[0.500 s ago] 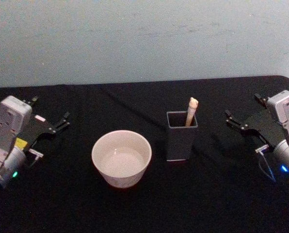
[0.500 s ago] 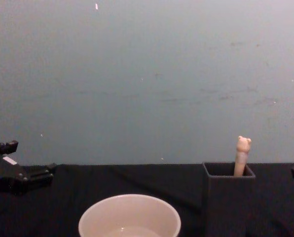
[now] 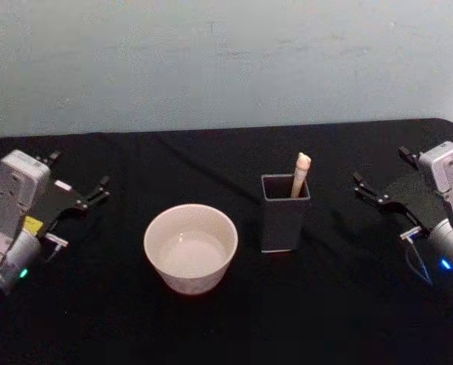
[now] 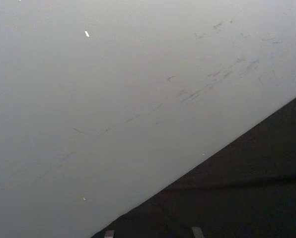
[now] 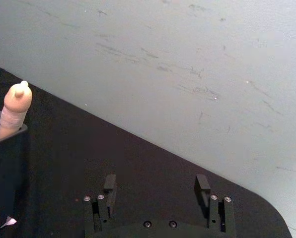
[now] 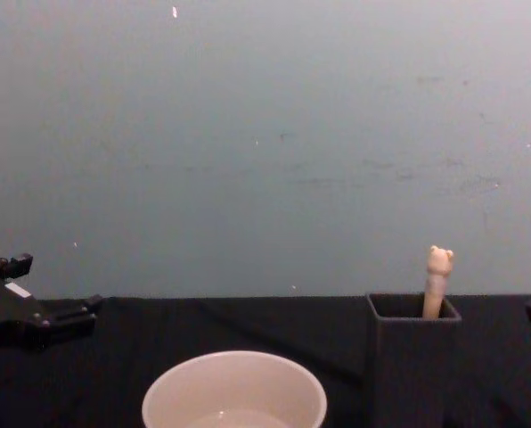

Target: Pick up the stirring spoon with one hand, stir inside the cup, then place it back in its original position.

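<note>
Progress is nil; stirring spoon (image 3: 300, 173) stands in the holder (image 3: 281, 220), cup (image 3: 190, 247) beside it unstirred; left gripper (image 3: 80, 169) and right gripper (image 3: 380, 166) flank the holder, well apart, jaws spread.

The bench (image 3: 226, 334) is covered in matt black cloth. The cup (image 3: 190, 278) is finished smooth and faintly glossy, like glazed ceramic. The holder (image 3: 281, 225) is seen as matt grey, the handle of the stirring spoon (image 3: 300, 172) as matt beige.
</note>
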Robot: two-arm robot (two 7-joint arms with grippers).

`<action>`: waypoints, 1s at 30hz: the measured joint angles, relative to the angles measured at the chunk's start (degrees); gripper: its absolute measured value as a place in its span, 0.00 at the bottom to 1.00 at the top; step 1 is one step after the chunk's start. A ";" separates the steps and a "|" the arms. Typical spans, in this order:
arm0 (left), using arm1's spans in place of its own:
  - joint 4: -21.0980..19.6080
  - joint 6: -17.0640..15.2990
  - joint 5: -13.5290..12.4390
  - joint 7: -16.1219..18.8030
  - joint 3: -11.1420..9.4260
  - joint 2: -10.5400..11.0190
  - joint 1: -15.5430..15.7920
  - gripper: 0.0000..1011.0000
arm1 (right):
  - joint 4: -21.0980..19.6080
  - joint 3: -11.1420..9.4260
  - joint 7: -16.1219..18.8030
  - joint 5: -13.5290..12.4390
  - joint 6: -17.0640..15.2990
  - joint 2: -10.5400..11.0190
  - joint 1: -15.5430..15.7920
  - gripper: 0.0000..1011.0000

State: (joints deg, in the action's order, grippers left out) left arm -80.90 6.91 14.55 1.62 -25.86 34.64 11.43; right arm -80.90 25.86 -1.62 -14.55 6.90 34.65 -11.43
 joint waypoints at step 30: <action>0.00 0.00 0.00 0.00 0.00 0.00 0.00 0.99 | 0.00 0.00 0.00 0.00 0.00 0.00 0.00 0.99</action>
State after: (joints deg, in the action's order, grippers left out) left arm -80.90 6.91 14.55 1.62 -25.86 34.65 11.44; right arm -80.90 25.86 -1.62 -14.55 6.91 34.65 -11.43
